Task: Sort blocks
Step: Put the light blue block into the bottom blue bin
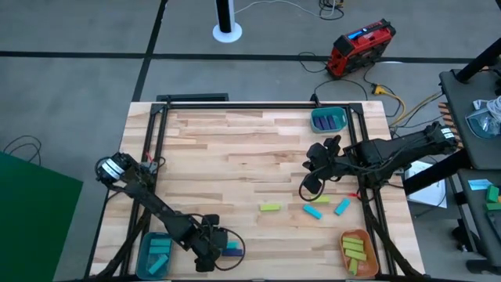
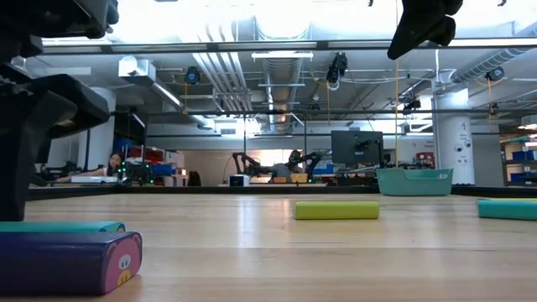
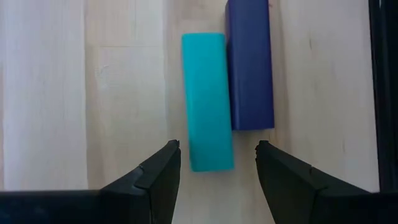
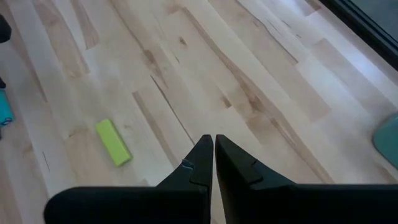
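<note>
Pale wooden table, plank-grained and smooth, framed by dark rails. Three bowls near its edges: teal bowl at the far right with purple blocks inside, orange bowl at the near right holding yellow-green bars, teal bowl at the near left holding cyan ones.

Left arm reaching along the near left side, left gripper poised over a pair of blocks by the near edge. Fingers spread wide and empty, gap roomier than one bar. Cyan block directly ahead of the gap, its long axis running straight away from the fingertips, near end about level with the tips. Purple block touching its side, parallel, set a little farther forward. Likely the next pick: cyan bar centred enough to close across its narrow width, though the purple neighbour sits close to one finger's path and could get nudged or caught.

Right arm out over the far right middle, right gripper raised off the wood, fingers pressed together, nothing held. Well apart from any block, so the left arm plainly nearer this pair.

Loose on the table right of centre: two yellow-green blocks and two cyan blocks. All bars flat, rectangular, matte, with rounded corners.
</note>
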### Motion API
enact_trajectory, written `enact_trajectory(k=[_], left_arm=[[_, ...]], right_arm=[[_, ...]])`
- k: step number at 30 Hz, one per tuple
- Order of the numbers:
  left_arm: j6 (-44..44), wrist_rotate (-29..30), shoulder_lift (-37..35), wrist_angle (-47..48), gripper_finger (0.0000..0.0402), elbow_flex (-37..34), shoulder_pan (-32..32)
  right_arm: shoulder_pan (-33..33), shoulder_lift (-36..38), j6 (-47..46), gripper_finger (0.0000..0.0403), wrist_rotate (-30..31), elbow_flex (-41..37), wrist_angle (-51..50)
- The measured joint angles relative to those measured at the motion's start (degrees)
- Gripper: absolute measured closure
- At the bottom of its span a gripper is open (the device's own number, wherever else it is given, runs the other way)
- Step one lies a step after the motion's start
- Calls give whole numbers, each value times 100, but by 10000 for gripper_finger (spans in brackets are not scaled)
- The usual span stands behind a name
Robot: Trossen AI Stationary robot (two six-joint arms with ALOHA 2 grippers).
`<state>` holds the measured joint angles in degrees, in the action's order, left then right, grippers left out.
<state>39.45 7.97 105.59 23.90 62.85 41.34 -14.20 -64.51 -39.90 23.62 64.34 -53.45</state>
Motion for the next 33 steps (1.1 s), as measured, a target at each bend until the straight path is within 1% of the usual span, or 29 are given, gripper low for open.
enact_trajectory(k=[11, 22, 33], left_arm=[[-78, 5, 32, -359, 216, -161, -2], [-251, 188, 26, -436, 216, -350, -2], [-297, 212, 14, -571, 245, -442, -8]], right_arm=[[0, -2, 4, 393, 2, -61, -4], [0, -2, -6, 393, 2, -125, 10], [0, -4, 0, 393, 2, -125, 11]])
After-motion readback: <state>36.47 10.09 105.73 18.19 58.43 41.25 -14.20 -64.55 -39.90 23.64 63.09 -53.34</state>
